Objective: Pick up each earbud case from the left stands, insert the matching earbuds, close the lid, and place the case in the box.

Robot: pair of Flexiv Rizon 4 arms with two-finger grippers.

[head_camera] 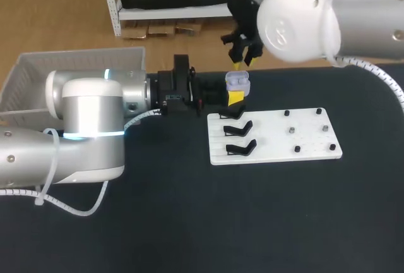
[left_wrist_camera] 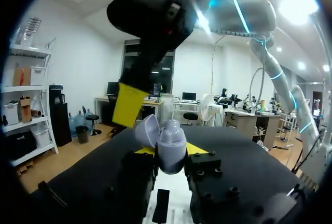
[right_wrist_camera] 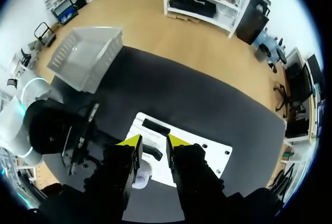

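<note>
Left claw (left_wrist_camera: 171,151) clamped on open earbud case (left_wrist_camera: 171,137); right claw (right_wrist_camera: 154,142) above, slightly apart, seemingly empty.

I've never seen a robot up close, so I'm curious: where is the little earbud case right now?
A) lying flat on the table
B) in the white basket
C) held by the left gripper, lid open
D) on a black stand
C: the earbud case sits lid-open between the left gripper fingers, off the black stands and outside the white basket.
</note>
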